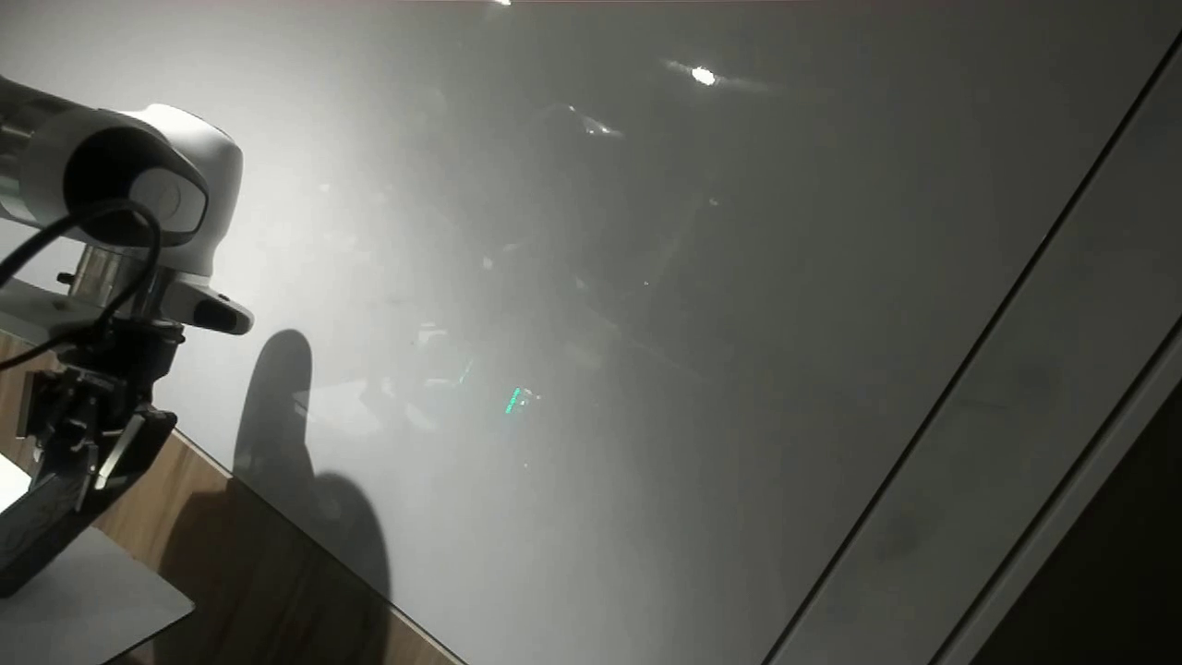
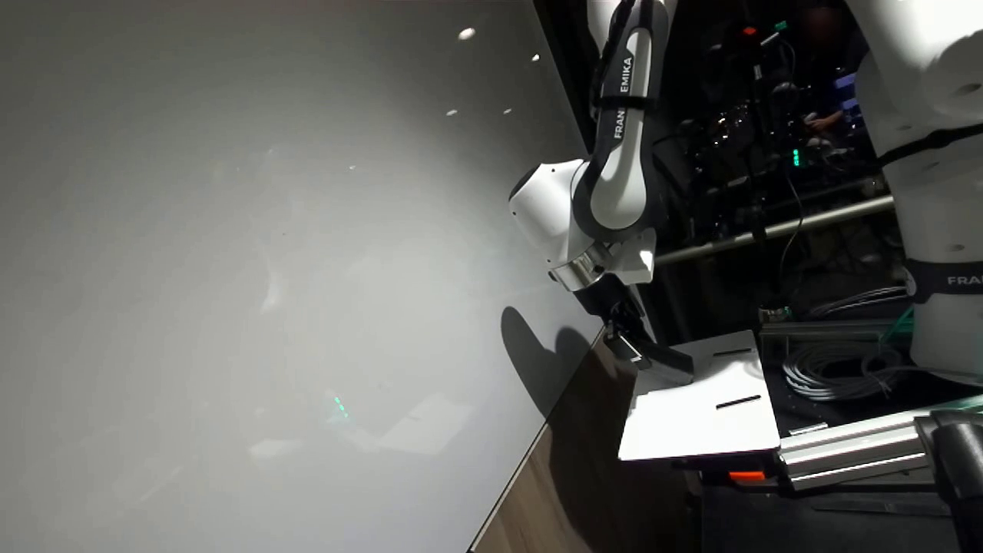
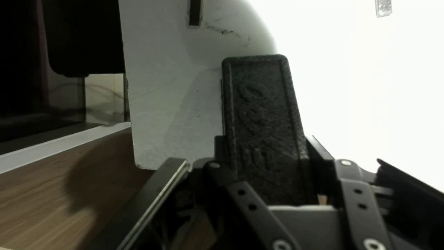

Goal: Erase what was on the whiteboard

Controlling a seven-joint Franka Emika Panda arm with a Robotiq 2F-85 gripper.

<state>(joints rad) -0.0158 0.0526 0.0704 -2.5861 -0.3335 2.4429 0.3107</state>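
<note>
A dark grey oblong block with raised lettering, pinched between the jaws.
The jaws are drawn in to the block's width, against its two long sides, and it juts out ahead of them over a flat white plate with two dark slots; whether block and plate touch, I cannot tell. Off to one side of the jaws, apart from them, spreads the very large glossy pale-grey whiteboard, with glare spots and, near its edge, the shadow of the white-and-black robot arm. A brown wood-grain strip runs beside the jaws, between plate and whiteboard.
</note>
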